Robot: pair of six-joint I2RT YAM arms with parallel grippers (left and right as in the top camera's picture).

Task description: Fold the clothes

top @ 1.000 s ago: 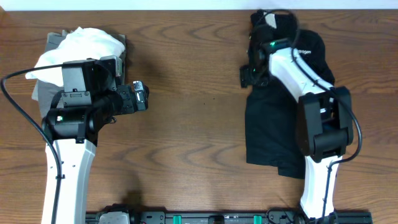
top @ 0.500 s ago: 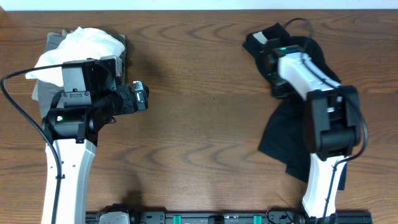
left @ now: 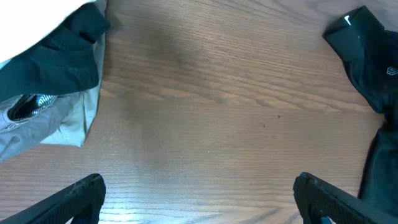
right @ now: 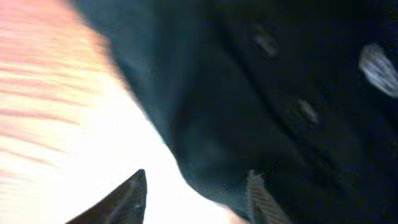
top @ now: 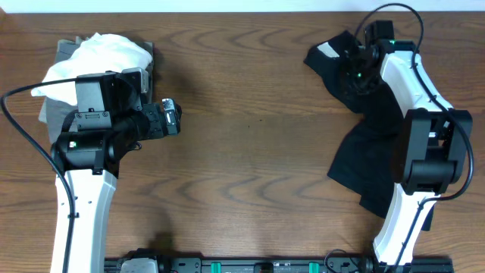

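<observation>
Left fingers (left: 81,196) spread wide; right fingers (right: 132,196) parted at black shirt (top: 365,155)

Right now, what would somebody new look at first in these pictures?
Probably the black shirt, lying crumpled on the right side of the wooden table, with the right gripper at its far end. Next, the white garment heaped on a grey garment at the far left, near the left gripper, which is open.

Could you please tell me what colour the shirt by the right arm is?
The shirt is black, best seen in the overhead view.
</observation>
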